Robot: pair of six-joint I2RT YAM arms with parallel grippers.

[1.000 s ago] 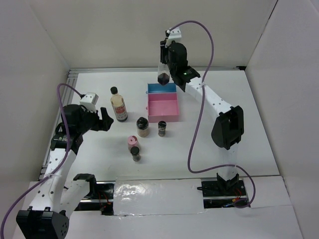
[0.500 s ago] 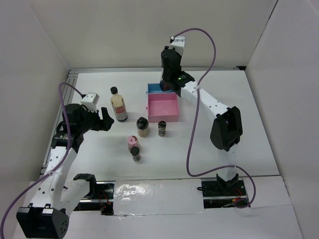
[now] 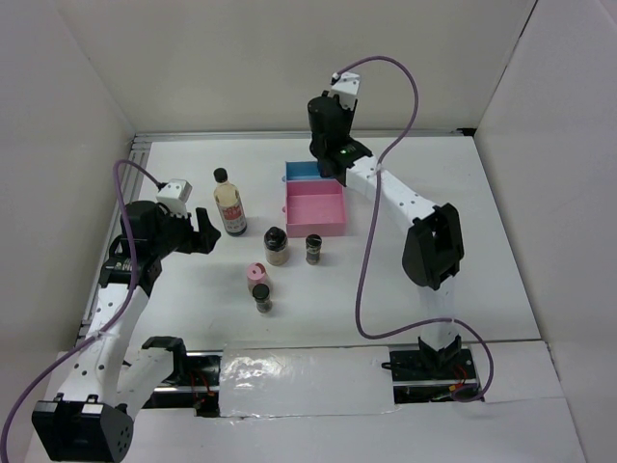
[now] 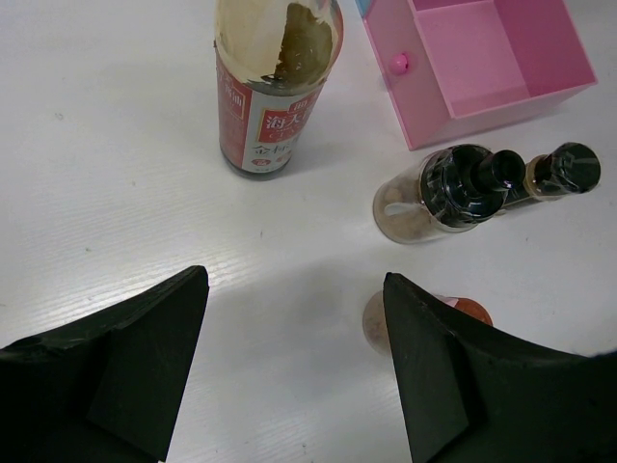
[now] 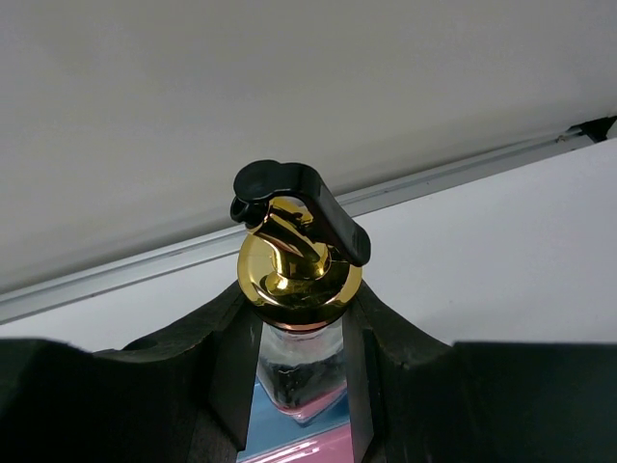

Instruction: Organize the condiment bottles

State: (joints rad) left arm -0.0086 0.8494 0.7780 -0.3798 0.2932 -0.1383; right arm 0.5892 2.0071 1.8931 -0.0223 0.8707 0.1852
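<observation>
My right gripper (image 3: 326,162) is shut on the clear bottle with the gold spout (image 5: 299,260), holding it by the neck upright over the blue tray (image 3: 301,171). The wrist hides this bottle in the top view. My left gripper (image 3: 204,234) is open and empty, left of the jars; its fingertips (image 4: 188,289) hover above bare table. The tall black-capped bottle with the tan label (image 3: 229,207) stands behind it. A black-lidded jar (image 3: 276,244), a small black-lidded jar (image 3: 313,248), a pink-lidded jar (image 3: 256,275) and another small black-lidded jar (image 3: 261,298) stand near the pink tray (image 3: 315,209).
The pink tray touches the blue tray's near side, both mid-table towards the back. White walls enclose the table on three sides. In the left wrist view the pink-lidded jar (image 4: 371,318) is partly hidden behind the right finger.
The right arm has swung over the blue tray and lowered; the gold-spout bottle, visible tilted behind the tray earlier, is now hidden under the wrist. The left arm has barely moved.
</observation>
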